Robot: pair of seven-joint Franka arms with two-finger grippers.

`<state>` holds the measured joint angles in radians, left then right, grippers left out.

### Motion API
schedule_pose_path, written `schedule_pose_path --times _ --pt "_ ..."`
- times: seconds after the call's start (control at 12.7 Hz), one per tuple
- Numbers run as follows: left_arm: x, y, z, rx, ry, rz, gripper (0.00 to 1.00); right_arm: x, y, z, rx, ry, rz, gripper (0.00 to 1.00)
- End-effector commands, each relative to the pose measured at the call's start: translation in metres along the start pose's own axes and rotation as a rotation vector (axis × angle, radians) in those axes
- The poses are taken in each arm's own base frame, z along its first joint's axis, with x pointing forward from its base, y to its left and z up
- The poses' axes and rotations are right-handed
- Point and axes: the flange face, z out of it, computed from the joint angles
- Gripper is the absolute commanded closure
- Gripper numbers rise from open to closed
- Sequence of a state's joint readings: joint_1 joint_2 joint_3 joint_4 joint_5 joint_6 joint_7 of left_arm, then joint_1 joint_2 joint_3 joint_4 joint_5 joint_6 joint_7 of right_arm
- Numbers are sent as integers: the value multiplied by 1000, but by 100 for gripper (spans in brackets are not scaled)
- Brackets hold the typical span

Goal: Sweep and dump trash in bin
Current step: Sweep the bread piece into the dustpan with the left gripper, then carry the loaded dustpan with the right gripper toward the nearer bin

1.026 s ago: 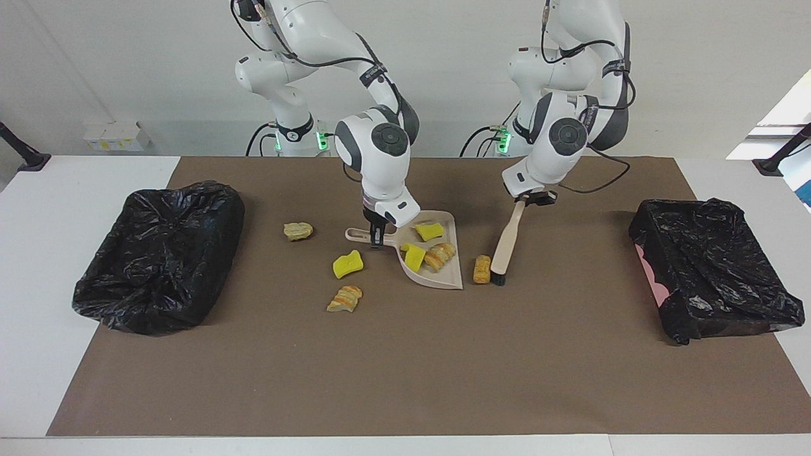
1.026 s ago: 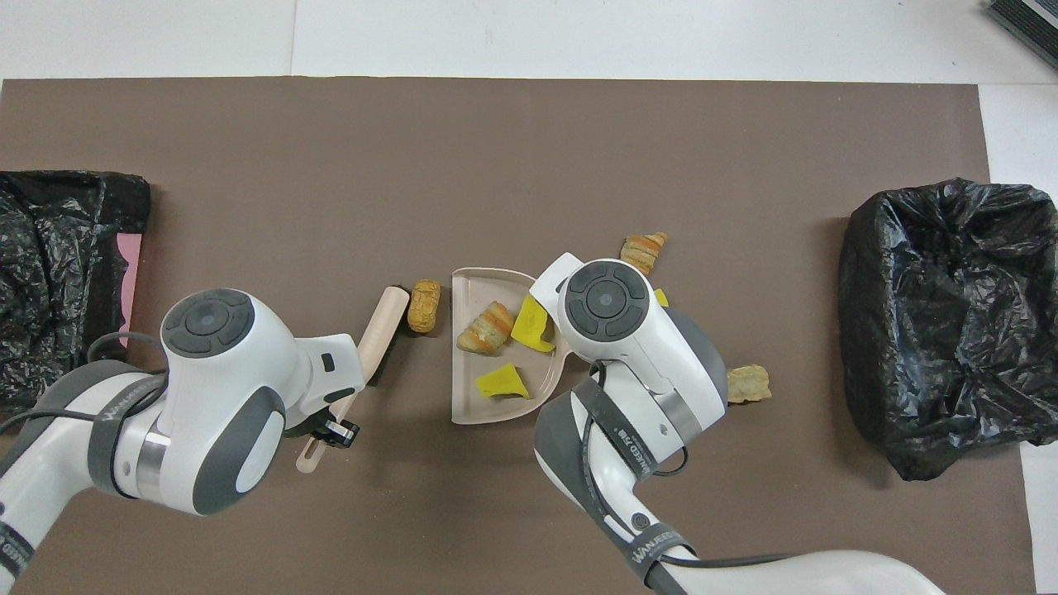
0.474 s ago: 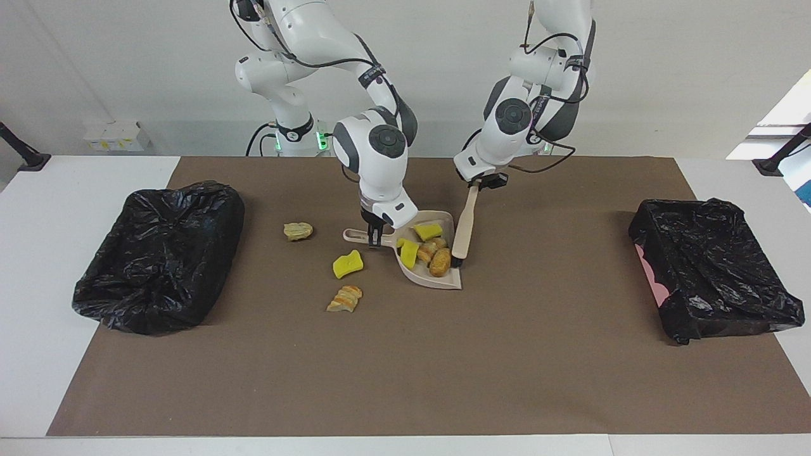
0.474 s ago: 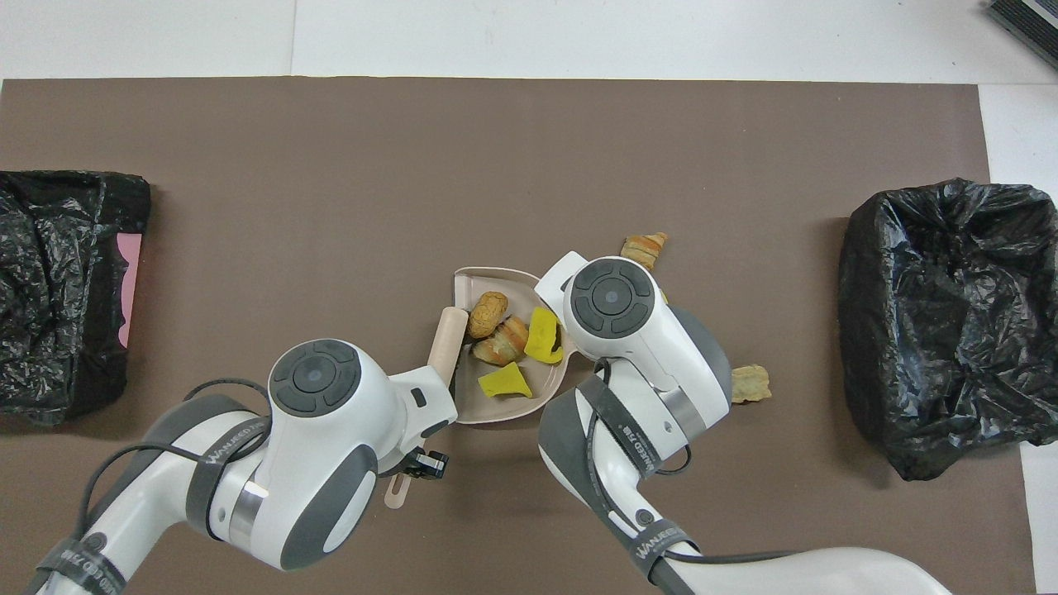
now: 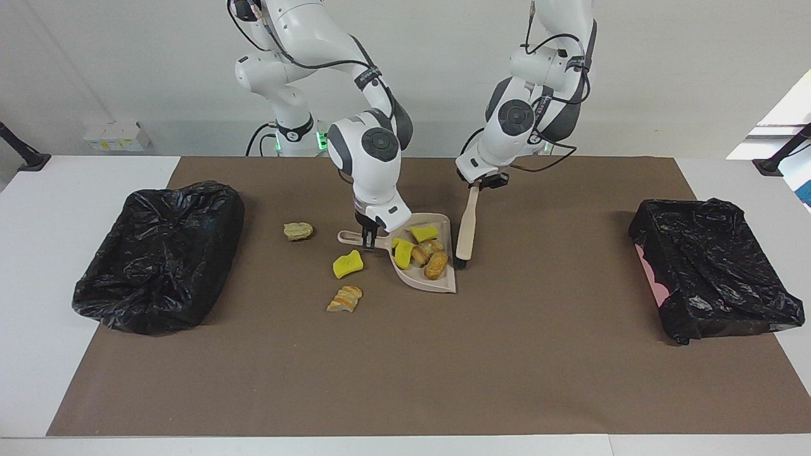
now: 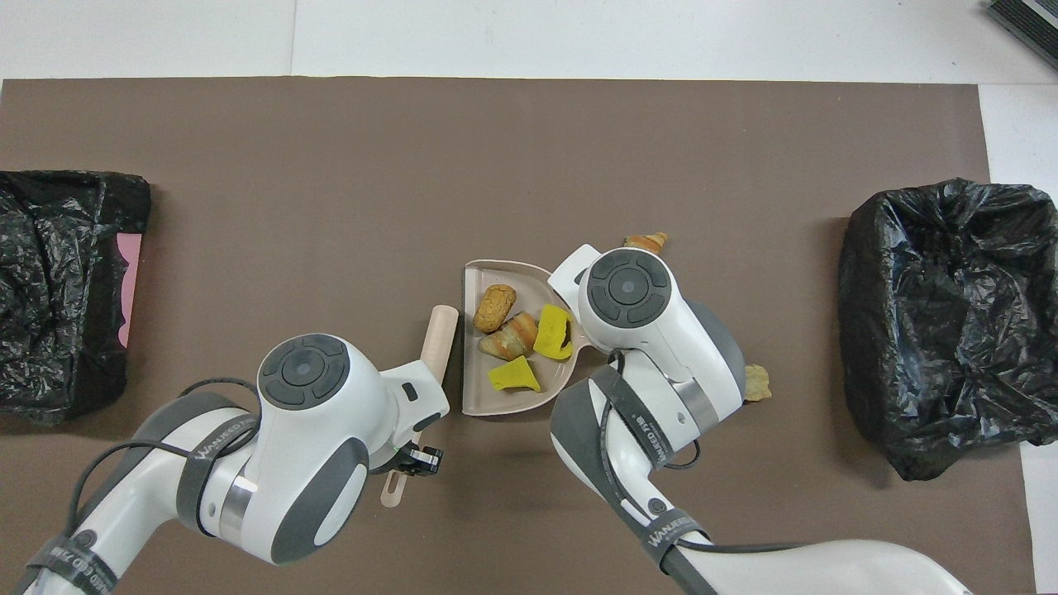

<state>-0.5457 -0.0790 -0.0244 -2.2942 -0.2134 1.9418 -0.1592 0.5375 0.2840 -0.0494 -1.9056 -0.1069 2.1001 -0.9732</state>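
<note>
Both arms bent down mid-mat, dustpan and brush held side by side.
Black bins (image 5: 158, 256) (image 5: 709, 266) sit at the mat's ends. Right arm elbows down, right gripper (image 5: 369, 235) clamped on the dustpan (image 5: 437, 278) handle; left arm angles in, left gripper (image 5: 486, 183) closed on the brush (image 5: 467, 221), bristles down beside the pan. Trash (image 5: 421, 250): four scraps in the pan, three (image 5: 347, 263) (image 5: 345, 299) (image 5: 298, 231) on the mat toward the right arm's end.

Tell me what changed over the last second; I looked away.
The left tool, shut on the brush, swept a brown lump into the dustpan. The right tool kept the pan's handle. Three scraps stayed on the mat.
</note>
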Motion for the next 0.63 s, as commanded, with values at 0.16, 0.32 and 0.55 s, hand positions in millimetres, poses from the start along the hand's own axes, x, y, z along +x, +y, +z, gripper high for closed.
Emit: schedule_pose_path --times 0.16,0.32,0.55 --pt "-4 3 -5 -5 26 -292 100 -38 17 -11 14 48 -9 100" --pt "-16 30 2 10 36 -344 100 -59 29 -25 3 92 13 100" --pt "-66 78 25 22 94 -366 100 -97 47 -49 -30 109 -4 100"
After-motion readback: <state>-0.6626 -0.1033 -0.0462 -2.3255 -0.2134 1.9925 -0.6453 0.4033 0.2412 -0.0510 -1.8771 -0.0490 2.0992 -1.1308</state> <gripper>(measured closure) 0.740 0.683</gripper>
